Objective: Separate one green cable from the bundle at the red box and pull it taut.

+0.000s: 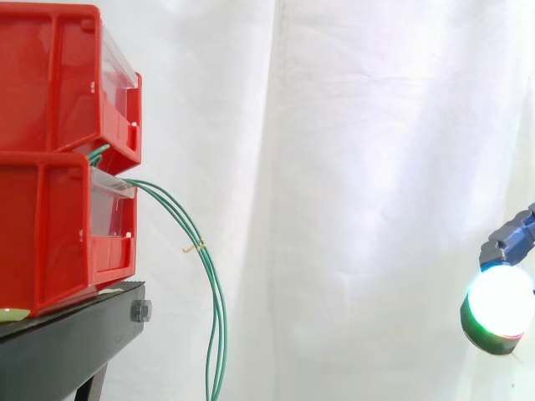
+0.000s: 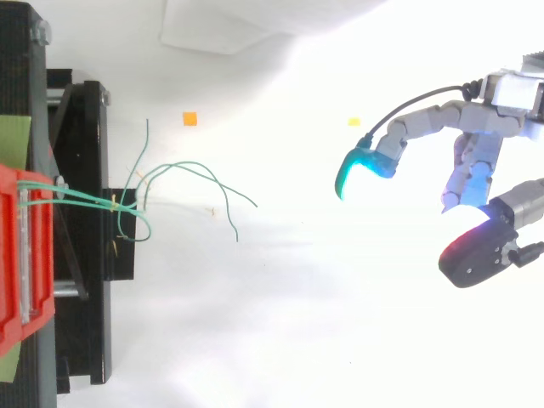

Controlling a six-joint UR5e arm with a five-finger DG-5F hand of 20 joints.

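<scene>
Green cables (image 1: pixel 222 322) are untouched: the bundle leaves the gap between the two stacked red bins (image 1: pixel 50 234) at their front edge, and no strand has been drawn out or pulled taut. A small pale tie (image 1: pixel 196 247) binds the strands just off the front edge of the black stand (image 1: pixel 67 342). The hand (image 2: pixel 472 157) is well apart from them, its fingers spread and loosely bent, clamped on nothing. By my judgement the whole task is left: the approach, singling out one strand, pinching it and drawing it tight.

From the side, the cables sag in a slack arc and hang down past the stand's front edge, and one glowing pad (image 1: pixel 500 305) of the hand sits lower than the bins' mouth. From above, the loose ends (image 2: pixel 204 177) fan apart beyond the tie, which may make one easier to pick out. How many strands there are I cannot count with confidence, as they overlap near the tie.
</scene>
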